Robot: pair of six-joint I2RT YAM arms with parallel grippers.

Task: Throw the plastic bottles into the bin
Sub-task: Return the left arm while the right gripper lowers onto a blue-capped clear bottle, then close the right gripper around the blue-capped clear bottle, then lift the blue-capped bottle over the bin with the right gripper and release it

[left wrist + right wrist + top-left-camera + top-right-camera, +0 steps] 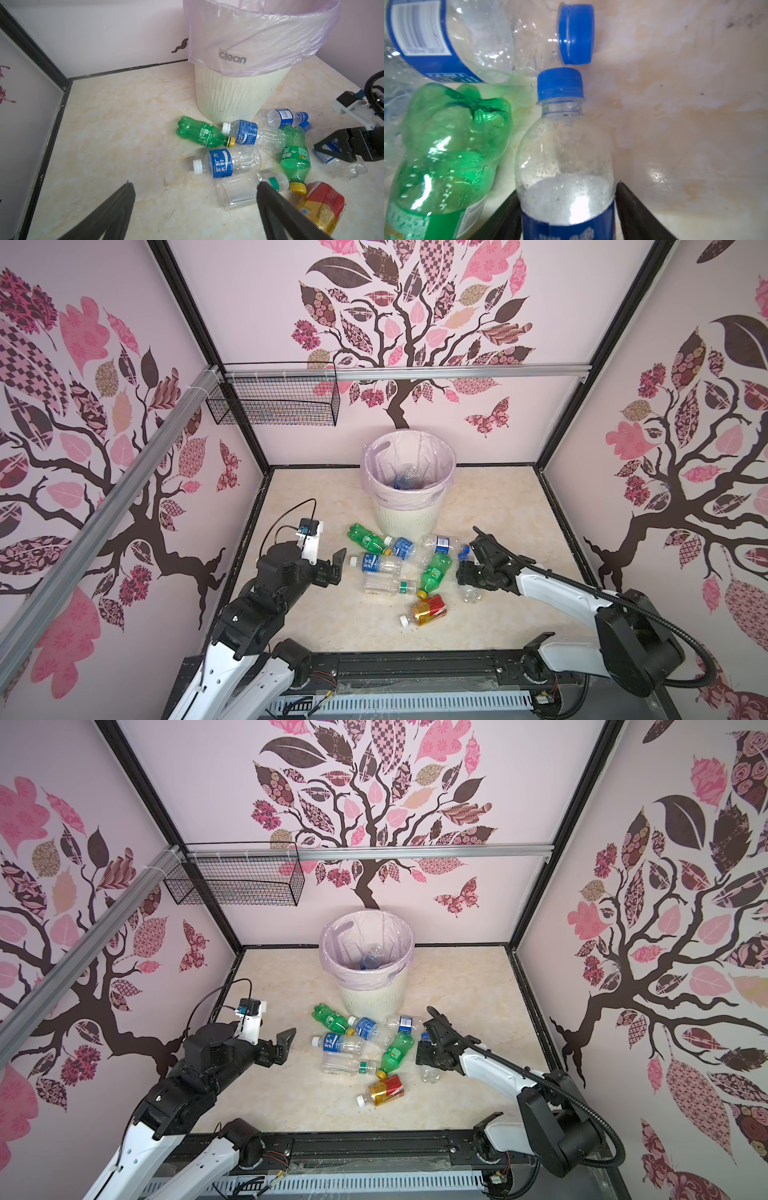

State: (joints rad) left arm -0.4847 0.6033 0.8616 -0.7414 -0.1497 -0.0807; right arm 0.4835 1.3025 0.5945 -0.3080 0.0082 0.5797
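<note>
The right fingers (635, 209) sit on both sides of a clear plastic bottle with a blue cap and a blue label (564, 149). They are very close to it, but I cannot tell if they squeeze it yet. This bottle lies flat on the pale marble-look worktop (498, 510), at the 3 o'clock edge of the pile. The left fingers (112, 214) are spread wide and hold nothing. They hang over the worktop at 9 o'clock from the pile.

The round cream-white ribbed plastic bin with a pale pink bag (405, 518) stands at 12 o'clock on the worktop. In both top views one clear bottle with some blue on it (405, 480) lies inside. I see no other in there, so the job looks only just begun.

Eight bottles lie outside, in a pile just at 6 o'clock from the bin. I see two green plastic bottles with yellow caps (368, 540), clear ones with blue labels (374, 562), a clear one with a green label (388, 585), and an amber bottle with a red label (428, 610) at the 6 o'clock end. All of these must go in.
</note>
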